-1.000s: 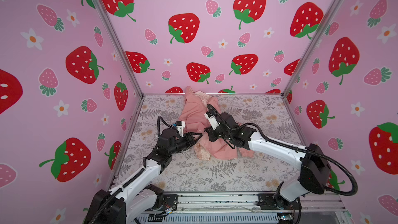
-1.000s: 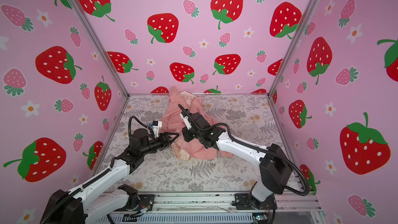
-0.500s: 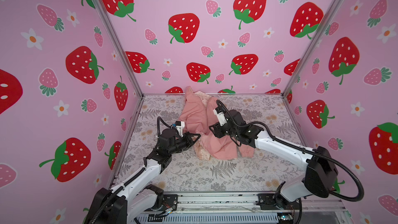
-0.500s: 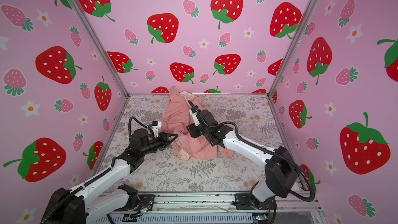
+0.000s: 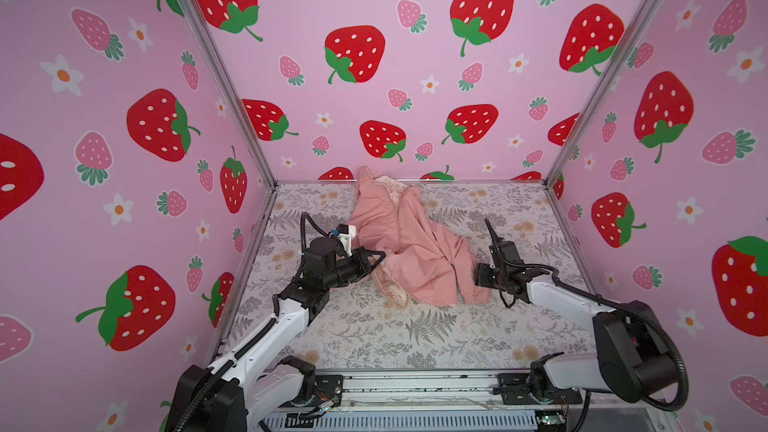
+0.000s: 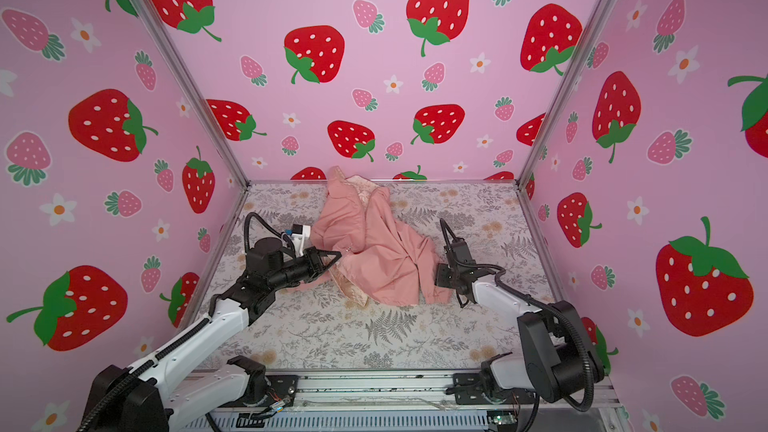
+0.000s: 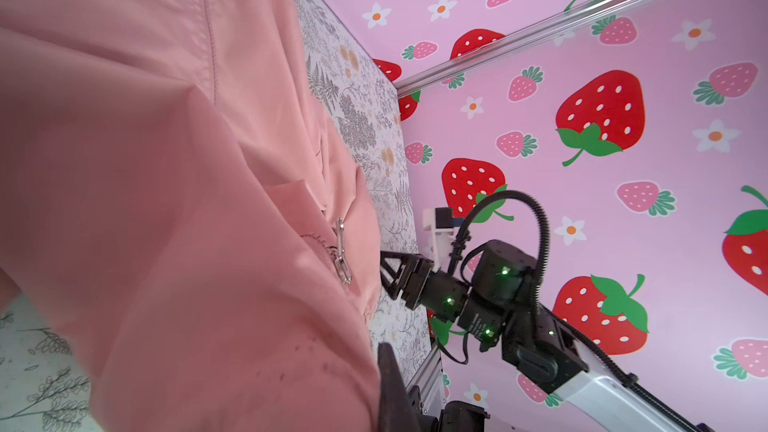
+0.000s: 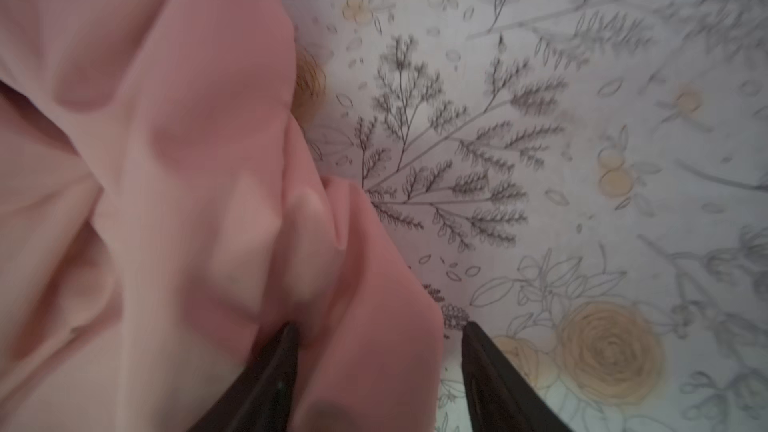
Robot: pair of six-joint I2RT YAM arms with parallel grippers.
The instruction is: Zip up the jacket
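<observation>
Left gripper (image 5: 379, 254): jaws pinched together on the near front edge of the jacket (image 5: 415, 251), low down by the hem
Right gripper (image 8: 380, 326): jaws spread, straddling a fold of the sleeve (image 5: 464, 276) without pinching it, so free to move
Jacket: crumpled on the table (image 5: 374, 334) between the two grippers and touching both; the front looks unzipped, with cream lining (image 5: 392, 289) showing at the hem
Zipper pull (image 7: 340, 257): just beyond the left gripper's tips, lying flat on the cloth; from the right gripper it sits across the whole width of the jacket
Long axis: the zip line seems to run from the pull away from both grippers toward the hood (image 5: 384, 184) at the back wall (image 5: 415, 76)
Nearer arm: the left, but it is busy anchoring; I judge the right must cross over to take the pull
In the way: bunched folds of the jacket and the sleeve lie between the right gripper and the pull; the second zip edge is hidden, so I cannot tell whether the teeth are engaged
</observation>
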